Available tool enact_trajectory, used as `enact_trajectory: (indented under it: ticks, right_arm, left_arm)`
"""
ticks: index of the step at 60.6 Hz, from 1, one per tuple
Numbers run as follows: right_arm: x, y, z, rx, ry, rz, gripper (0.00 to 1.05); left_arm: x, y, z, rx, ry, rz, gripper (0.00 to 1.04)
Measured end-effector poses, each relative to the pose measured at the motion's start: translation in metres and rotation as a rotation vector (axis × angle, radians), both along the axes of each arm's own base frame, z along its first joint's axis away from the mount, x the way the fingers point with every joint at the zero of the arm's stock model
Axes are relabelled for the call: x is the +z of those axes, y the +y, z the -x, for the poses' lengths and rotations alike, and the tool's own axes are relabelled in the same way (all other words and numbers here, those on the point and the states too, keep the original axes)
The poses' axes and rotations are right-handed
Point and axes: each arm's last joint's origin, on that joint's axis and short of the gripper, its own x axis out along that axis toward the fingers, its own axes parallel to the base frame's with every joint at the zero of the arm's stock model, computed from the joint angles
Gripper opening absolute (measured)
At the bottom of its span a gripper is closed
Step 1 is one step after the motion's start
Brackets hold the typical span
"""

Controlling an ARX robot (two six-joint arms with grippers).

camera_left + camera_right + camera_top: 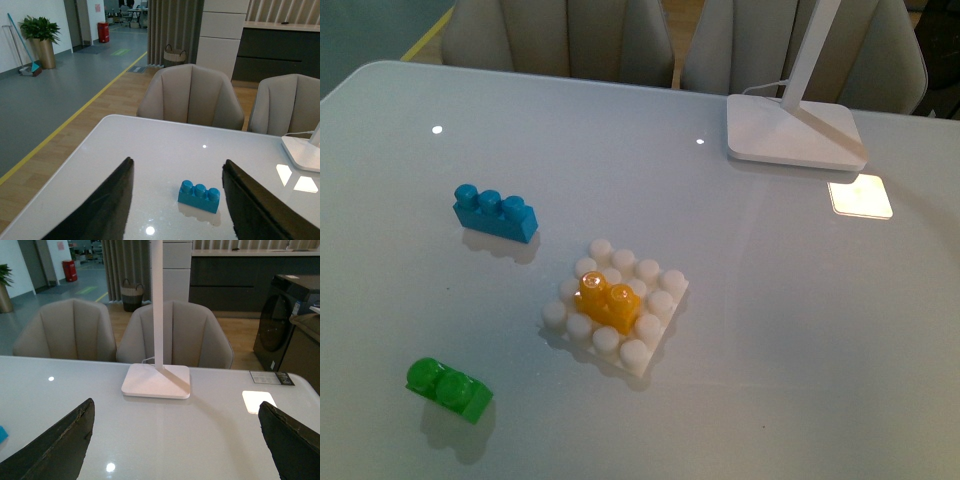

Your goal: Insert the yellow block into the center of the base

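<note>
Glossy yellow block (607, 302) seated among round studs at centre of white square base (655, 338). Left gripper (177, 210) and right gripper (175, 450) both spread wide, holding nothing.

A glossy white tabletop (800, 330) reflects ceiling lights. Beige padded chairs (191, 97) stand along its far edge. Beyond, wood flooring (100, 107) meets grey floor at a yellow line. A potted plant (39, 37), a red bin (103, 32), a basket (174, 55) and dark cabinets (225, 282) line the room.

The left gripper (177, 200) hangs above the white table (150, 150) with its dark fingers (100, 210) spread wide. A blue brick (199, 196) lies on the table between them, untouched. Two beige chairs (190, 97) stand behind the table.
</note>
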Motion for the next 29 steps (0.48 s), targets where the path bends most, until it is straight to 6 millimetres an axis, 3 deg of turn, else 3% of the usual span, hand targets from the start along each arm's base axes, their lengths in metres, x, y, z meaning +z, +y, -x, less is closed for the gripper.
enact_trajectory:
  ticks: [13,29]
  right_arm:
    - [0.0,0.0,0.0,0.0,0.0,0.0,0.96]
    - [0.0,0.0,0.0,0.0,0.0,0.0,0.96]
  left_arm:
    - [-0.0001,0.0,0.0,0.0,0.0,0.0,0.98]
    - [-0.0001,0.0,0.0,0.0,0.0,-0.002,0.97]
